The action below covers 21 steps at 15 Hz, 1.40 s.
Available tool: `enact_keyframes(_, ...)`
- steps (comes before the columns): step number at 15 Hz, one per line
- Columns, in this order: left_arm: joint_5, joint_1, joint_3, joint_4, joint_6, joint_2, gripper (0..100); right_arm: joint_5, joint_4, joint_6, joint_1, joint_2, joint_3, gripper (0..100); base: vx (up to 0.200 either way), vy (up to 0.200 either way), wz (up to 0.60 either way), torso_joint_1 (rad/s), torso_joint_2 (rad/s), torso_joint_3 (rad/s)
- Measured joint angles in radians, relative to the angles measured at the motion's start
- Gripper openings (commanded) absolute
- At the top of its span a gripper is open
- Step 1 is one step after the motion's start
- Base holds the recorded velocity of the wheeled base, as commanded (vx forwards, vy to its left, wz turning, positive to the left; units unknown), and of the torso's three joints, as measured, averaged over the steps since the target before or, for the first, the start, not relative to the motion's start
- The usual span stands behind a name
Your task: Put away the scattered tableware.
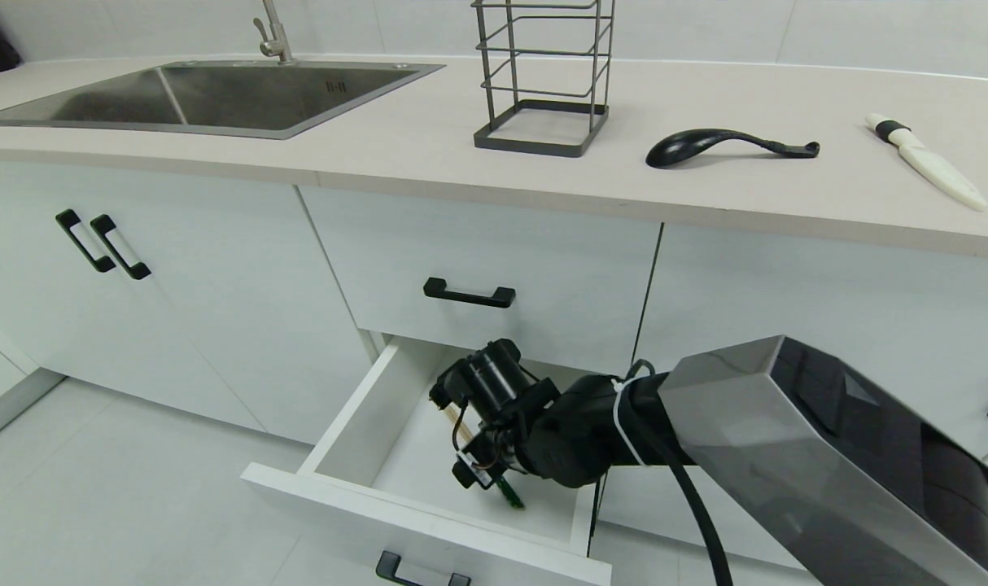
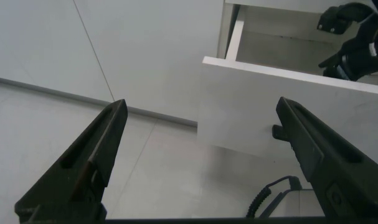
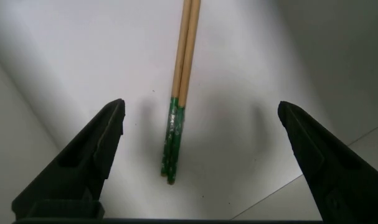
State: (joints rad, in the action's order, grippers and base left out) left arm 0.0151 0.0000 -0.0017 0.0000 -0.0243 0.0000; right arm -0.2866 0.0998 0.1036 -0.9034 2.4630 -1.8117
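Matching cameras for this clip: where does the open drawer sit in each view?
Head view: open drawer at low centre, under the closed drawer, with the right gripper reaching into it.
Left wrist view: open drawer seen from outside, white front panel towards the camera.
Right wrist view: open drawer as the white floor under the chopsticks.
Shared landmark: right gripper, at the drawer in all three.

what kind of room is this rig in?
Most likely a kitchen: a steel sink set in a countertop, a spoon and knife lying on it, chopsticks in the open drawer below.
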Motion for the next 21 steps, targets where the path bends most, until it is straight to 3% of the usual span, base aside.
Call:
enact_keyframes(10,0.000,0.000,0.000,0.000,0.000,0.000,100,0.003,-0.014,0.000,-0.086,-0.184,0.031,100,0.000,0.000,0.00,0.000,0.00,0.000)
enact_keyframes(13,0.000,0.000,0.000,0.000,0.000,0.000,100,0.014,-0.122,0.000,-0.105,-0.297,0.187,100,0.000,0.000,0.00,0.000,0.00,0.000)
enact_keyframes(18,0.000,0.000,0.000,0.000,0.000,0.000,100,0.231,-0.349,-0.001,-0.111,-0.501,0.537,100,0.000,0.000,0.00,0.000,0.00,0.000)
enact_keyframes(21,0.000,0.000,0.000,0.000,0.000,0.000,100,0.300,-0.553,0.000,-0.089,-0.594,0.749,100,0.000,0.000,0.00,0.000,0.00,0.000)
